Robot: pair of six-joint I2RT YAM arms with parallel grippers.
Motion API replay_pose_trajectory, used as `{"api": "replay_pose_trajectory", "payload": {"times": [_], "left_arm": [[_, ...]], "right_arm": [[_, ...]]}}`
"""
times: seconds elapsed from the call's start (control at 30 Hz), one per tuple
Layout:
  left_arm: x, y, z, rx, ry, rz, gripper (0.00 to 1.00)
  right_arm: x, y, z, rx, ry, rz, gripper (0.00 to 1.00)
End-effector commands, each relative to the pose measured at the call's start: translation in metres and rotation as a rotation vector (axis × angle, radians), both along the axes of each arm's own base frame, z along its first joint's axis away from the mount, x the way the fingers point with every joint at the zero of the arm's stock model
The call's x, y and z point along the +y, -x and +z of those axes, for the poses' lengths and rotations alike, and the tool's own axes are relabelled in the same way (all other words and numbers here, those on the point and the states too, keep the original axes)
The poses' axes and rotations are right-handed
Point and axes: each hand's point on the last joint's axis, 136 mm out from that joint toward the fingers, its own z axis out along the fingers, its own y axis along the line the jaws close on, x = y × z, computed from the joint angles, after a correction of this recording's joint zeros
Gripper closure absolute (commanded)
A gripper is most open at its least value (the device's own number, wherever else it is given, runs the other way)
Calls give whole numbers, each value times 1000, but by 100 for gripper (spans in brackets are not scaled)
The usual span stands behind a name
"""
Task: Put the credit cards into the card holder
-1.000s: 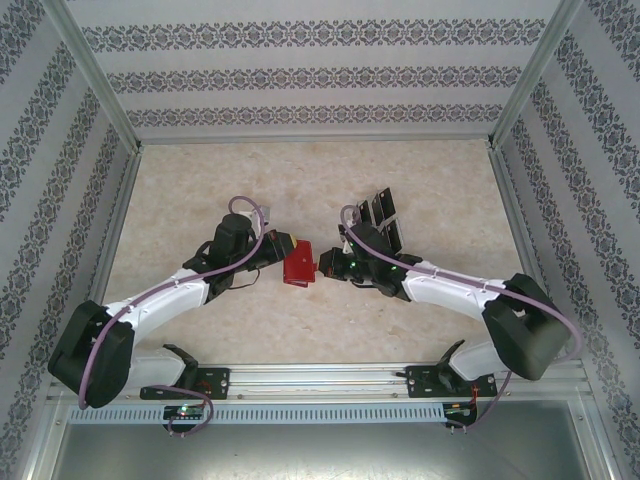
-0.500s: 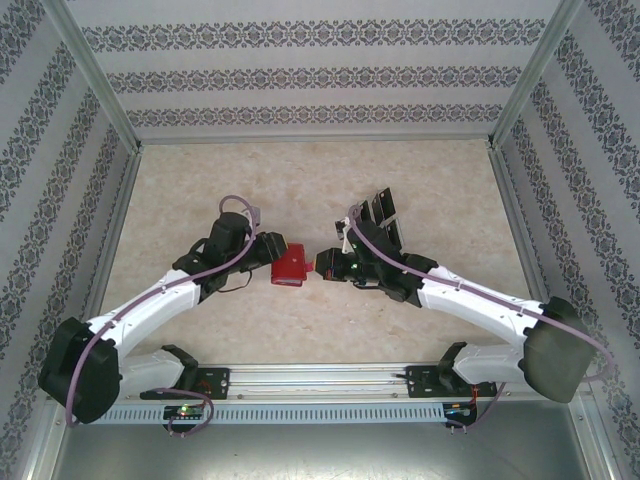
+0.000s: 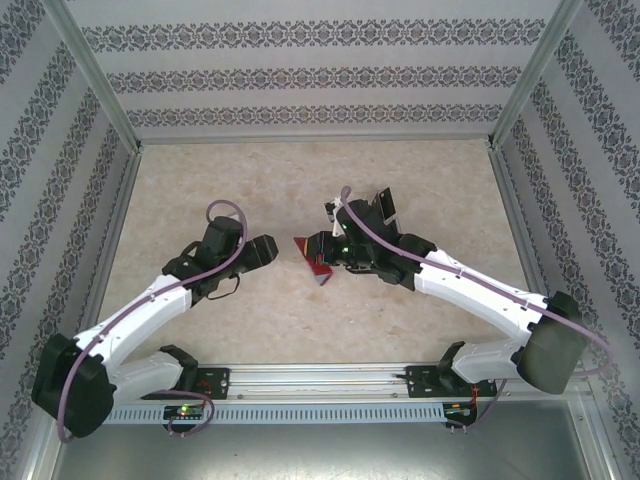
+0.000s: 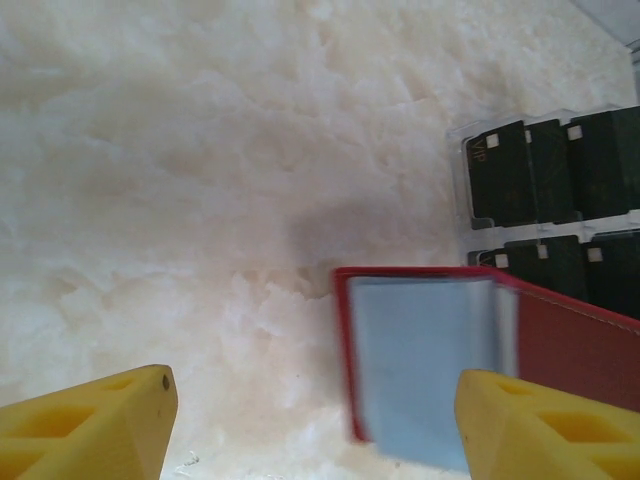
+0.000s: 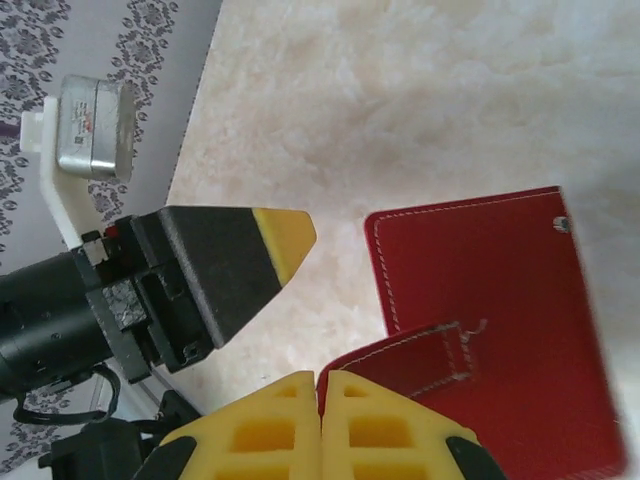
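Card holder, the small red leather-like folding wallet: state its position. — INSPECTOR

It is at mid-table over the pale marbled tabletop. It sits at the tip of the right gripper and apart from the left gripper, tilted and open. Whether its lower corner touches the surface cannot be determined. — OPERATOR

Finger state, right side? — INSPECTOR

The yellow pads are clenched together on the clasp tab. Judgement: gripping only the clasp tab lets the flaps hang open, which is why the greyish inside faces the left arm. — OPERATOR

Finger state, left side? — INSPECTOR

The yellow fingers are spread apart and grasp nothing. The open card holder lies ahead of them, not between them. Judgement: this side is free to fetch a card. — OPERATOR

Location of the credit cards? — INSPECTOR

The thin black rectangular credit cards stand in two rows in a clear plastic slotted stand, just beyond the card holder in the left wrist view. No card is visible inside the card holder. Judgement: upright storage leaves the card edges free for a pinch grasp. The task appears to be at an early stage, with insertion not yet begun. — OPERATOR
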Motion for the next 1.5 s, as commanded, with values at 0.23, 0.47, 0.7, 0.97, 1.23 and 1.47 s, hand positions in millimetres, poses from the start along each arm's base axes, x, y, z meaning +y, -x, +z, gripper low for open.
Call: {"api": "replay_pose_trajectory", "payload": {"times": [0.23,0.47,0.7,0.97,1.23,1.47], "left_arm": [[8,17,-2,-44,95,28,18],[23,20,-1,-52,99,81,15],[25,19,1,-103,222,101,10],[36,21,-2,-84,221,132,9],[50,24,-8,-10,96,160,9],[48,20,-15,45,19,113,8]], "right_arm": [[22,1,29,-44,-17,35,100],[44,-1,33,-58,-17,54,100],[55,-8,42,-72,-34,57,100],[72,-13,26,-41,-37,81,100],[99,-18,-2,23,-87,89,100],[32,-26,-75,74,32,-80,100]]}}
